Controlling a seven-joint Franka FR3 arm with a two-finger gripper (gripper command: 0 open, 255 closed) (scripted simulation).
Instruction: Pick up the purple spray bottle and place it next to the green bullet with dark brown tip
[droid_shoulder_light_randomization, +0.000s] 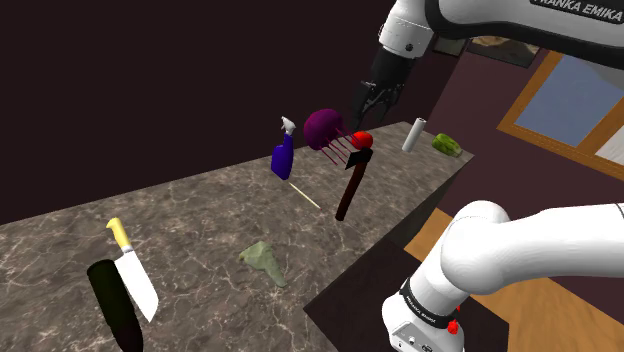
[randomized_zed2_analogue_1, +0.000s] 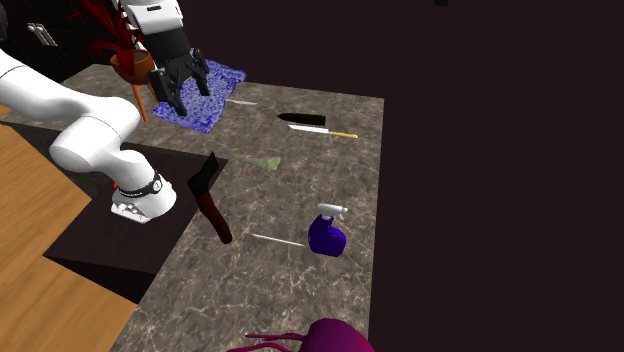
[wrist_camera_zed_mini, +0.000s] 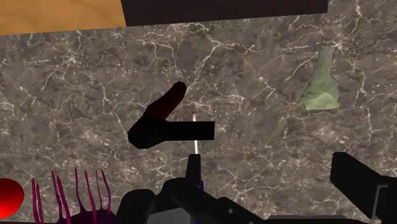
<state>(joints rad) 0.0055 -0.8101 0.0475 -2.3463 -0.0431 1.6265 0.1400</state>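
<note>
White arm (droid_shoulder_light_randomization: 570, 25) close overhead, lettered FRANKA EMIKA. Nearest on the veined stone bench (droid_shoulder_light_randomization: 200, 215): one yellow-handled knife (droid_shoulder_light_randomization: 132, 268) beside one black bottle-like shape (droid_shoulder_light_randomization: 113, 305). Next, one pale green lump (droid_shoulder_light_randomization: 263, 262), one thin white stick (droid_shoulder_light_randomization: 305, 195), one dark hatchet-shaped thing (droid_shoulder_light_randomization: 349, 188). One purple spray bottle (droid_shoulder_light_randomization: 283, 155) stands upright just past the stick, white nozzle on top, untouched. Beyond it: one purple tentacled thing (droid_shoulder_light_randomization: 324, 127), one red ball (droid_shoulder_light_randomization: 361, 139). Gripper (droid_shoulder_light_randomization: 364, 108) hangs above these, jaws spread, empty. Farthest: one white cylinder (droid_shoulder_light_randomization: 414, 135), one green object (droid_shoulder_light_randomization: 446, 144).
</note>
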